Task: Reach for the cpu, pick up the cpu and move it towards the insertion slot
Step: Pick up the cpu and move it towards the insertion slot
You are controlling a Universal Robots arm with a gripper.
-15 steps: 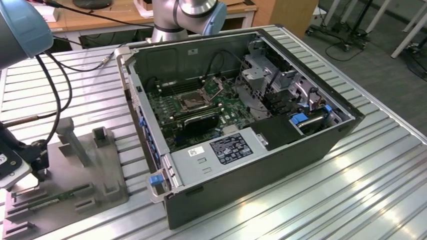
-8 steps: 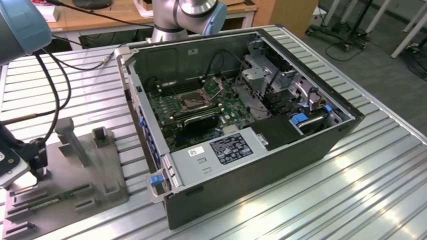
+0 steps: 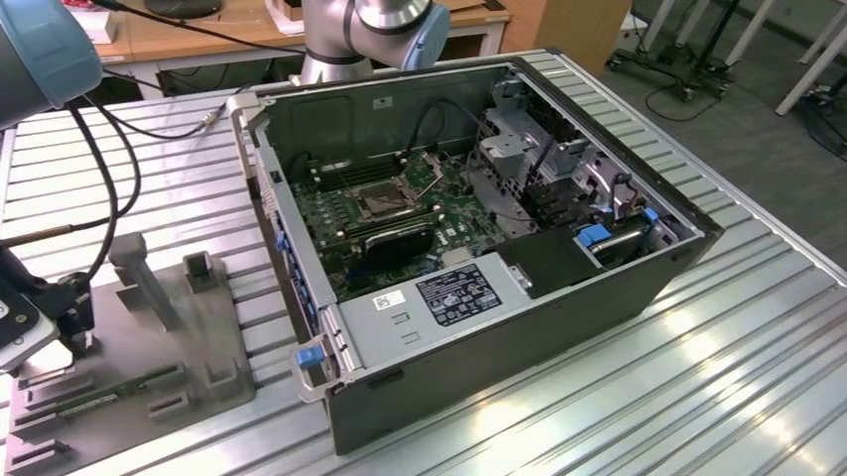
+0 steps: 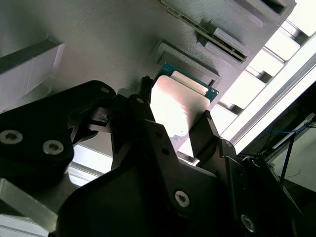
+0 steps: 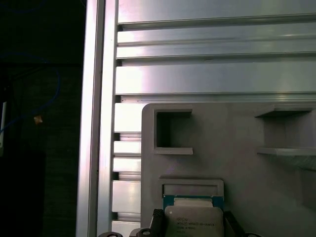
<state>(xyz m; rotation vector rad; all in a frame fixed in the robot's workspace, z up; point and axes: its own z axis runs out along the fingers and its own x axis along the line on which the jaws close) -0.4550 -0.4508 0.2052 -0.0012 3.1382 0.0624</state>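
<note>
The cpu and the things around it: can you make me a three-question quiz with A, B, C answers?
1. Where is the cpu? A on the floor; B at the grey tray, by the gripper; C in a drawer.
2. What colour is its face? A silvery-white; B red; C black.
3. The computer case is: A wrapped up; B shut; C open, its board showing.
Answers: 1 B, both wrist views show it at the tray's recess; 2 A, it shines pale; 3 C, the exterior view looks inside it.
</note>
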